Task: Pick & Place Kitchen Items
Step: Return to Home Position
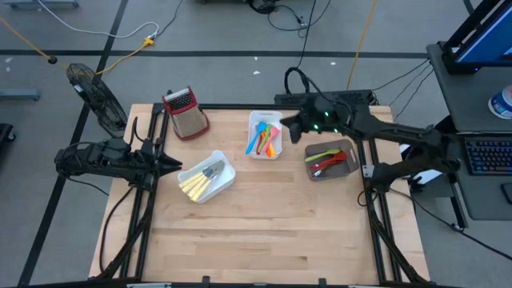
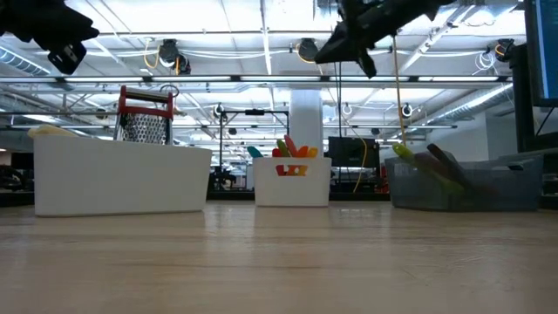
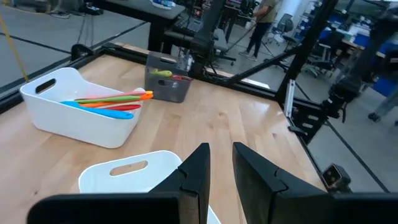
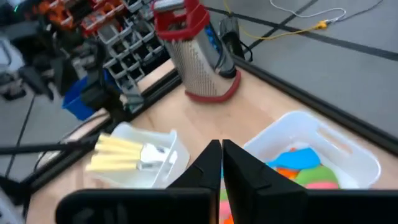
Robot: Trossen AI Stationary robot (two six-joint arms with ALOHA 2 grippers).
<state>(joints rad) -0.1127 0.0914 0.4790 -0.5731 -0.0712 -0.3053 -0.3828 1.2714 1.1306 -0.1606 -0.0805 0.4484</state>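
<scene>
Bright spatulas (image 1: 264,142), cream-handled cutlery (image 1: 204,178), red-green utensils (image 1: 328,159), all binned

a pale wooden counter (image 2: 279,262) fills the foreground. at its far edge stand three bins in a row. the wide white bin (image 2: 122,179) is on the left, with cream handles (image 2: 52,132) just showing over its rim and a red-topped metal grater (image 2: 145,118) rising behind it. the small white bin (image 2: 292,181) in the middle holds red, orange and green utensils (image 2: 288,148). the grey bin (image 2: 466,185) on the right holds a yellow-green utensil (image 2: 403,152) and a brown one (image 2: 445,162), both leaning. high above, the right end effector (image 2: 324,54) points down-left, and part of the left arm (image 2: 61,39) shows in the top-left corner.
</scene>
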